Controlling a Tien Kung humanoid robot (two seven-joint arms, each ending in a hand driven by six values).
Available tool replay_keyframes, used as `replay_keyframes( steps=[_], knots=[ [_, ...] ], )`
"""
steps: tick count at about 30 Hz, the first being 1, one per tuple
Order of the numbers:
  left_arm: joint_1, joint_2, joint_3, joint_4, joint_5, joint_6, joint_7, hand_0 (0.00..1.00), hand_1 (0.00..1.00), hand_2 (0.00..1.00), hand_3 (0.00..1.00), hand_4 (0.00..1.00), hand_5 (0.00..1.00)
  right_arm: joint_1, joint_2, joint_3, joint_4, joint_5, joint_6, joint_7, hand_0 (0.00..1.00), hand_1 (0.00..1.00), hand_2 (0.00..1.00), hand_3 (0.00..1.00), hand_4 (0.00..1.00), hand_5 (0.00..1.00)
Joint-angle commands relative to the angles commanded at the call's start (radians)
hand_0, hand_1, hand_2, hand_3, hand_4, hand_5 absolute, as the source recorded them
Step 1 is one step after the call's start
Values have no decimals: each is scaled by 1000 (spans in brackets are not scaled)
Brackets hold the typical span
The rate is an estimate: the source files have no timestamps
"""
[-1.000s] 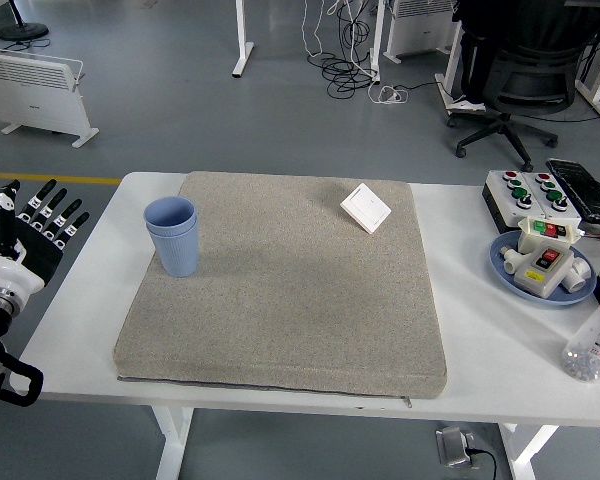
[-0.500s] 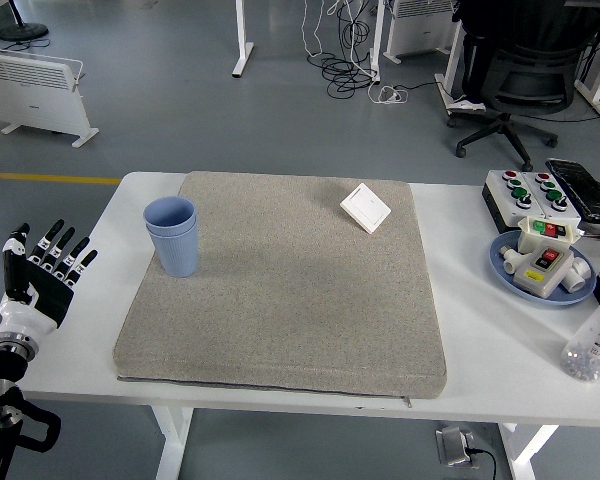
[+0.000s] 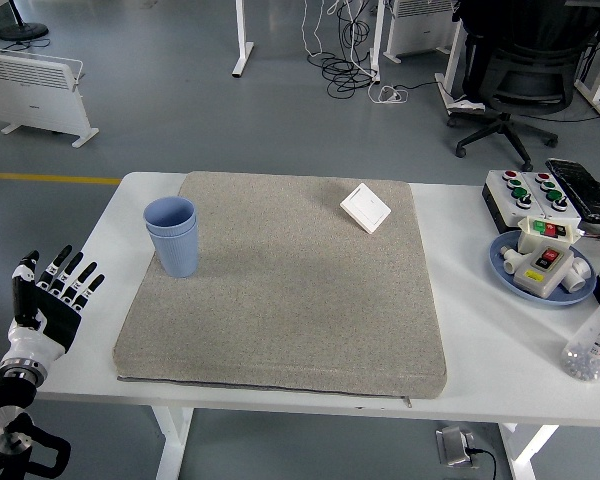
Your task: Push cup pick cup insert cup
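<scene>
Blue cups [image 3: 173, 234]: two nested, upright, matte plastic, on grey mat [image 3: 290, 300] near its left far corner. Left hand [image 3: 48, 303] off counter's [image 3: 480, 340] left edge, fingers spread, empty.

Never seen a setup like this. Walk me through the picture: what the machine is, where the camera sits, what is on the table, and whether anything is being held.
This is a humanoid robot at a white table. The camera sits high on the robot's own side, looking forward and down, so the table's near edge is at the bottom.

Only one arm shows: the left hand, black with five fingers, at the lower left by the table's edge. Its fingers are spread and it holds nothing. The right arm is out of view.

A grey mat covers most of the table. On its left stand blue cups, one nested inside another. Near the mat's far edge lies a small white switch plate.

At the right are a button box, a blue plate holding switch parts, and a clear bottle with a red cap.
</scene>
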State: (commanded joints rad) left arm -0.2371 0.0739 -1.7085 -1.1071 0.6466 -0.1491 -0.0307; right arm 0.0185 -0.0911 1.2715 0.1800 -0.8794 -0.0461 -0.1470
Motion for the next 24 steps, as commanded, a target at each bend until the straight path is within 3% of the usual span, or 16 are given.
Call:
replay_keyframes(
  steps=[24],
  knots=[
    [-6, -2, 4, 7, 13, 2, -6, 826, 846, 927, 870, 577, 998, 7, -2, 7, 0, 3, -1, 8, 751, 628, 630, 560, 75, 438]
  ],
)
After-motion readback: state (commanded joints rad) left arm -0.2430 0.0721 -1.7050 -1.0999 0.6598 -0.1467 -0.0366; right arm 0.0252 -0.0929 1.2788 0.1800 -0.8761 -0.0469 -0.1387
